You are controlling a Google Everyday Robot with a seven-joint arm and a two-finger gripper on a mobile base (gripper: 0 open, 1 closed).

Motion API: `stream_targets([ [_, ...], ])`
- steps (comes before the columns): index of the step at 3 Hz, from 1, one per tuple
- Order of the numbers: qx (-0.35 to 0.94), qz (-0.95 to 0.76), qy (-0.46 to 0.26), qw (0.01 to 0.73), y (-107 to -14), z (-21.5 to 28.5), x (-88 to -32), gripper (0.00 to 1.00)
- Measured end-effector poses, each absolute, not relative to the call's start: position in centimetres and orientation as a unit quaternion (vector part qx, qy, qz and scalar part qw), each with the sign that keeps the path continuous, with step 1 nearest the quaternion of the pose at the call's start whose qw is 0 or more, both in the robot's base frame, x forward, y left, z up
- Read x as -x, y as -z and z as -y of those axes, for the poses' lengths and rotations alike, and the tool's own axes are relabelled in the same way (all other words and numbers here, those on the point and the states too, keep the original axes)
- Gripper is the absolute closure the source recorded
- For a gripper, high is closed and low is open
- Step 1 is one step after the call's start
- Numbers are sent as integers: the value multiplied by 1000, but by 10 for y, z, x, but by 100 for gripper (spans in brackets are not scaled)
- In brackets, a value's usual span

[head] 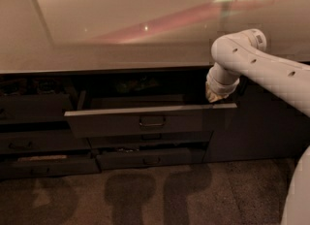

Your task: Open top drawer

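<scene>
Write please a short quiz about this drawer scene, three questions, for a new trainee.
1. Fill in: the small dark loop handle sits at the ____ of the front of the wide dark grey top drawer.
2. True or false: this drawer is fully shut.
3. Where is the pale two-finger gripper of the white robot arm? A) on the loop handle; B) at the drawer's right end, by its top edge; C) down near the floor.
Key: 1 centre; 2 false; 3 B.
</scene>
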State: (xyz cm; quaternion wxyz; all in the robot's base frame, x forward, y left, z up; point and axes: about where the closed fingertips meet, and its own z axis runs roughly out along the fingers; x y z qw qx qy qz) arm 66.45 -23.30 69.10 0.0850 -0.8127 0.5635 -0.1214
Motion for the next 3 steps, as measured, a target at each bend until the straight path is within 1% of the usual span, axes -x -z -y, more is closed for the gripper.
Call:
stream_targets([
  [1,836,-531,123,66,-677,194,-662,100],
  [2,836,-531,123,66,-677,194,-662,100],
  [3,841,-524,123,58,-670,195,-650,100],
])
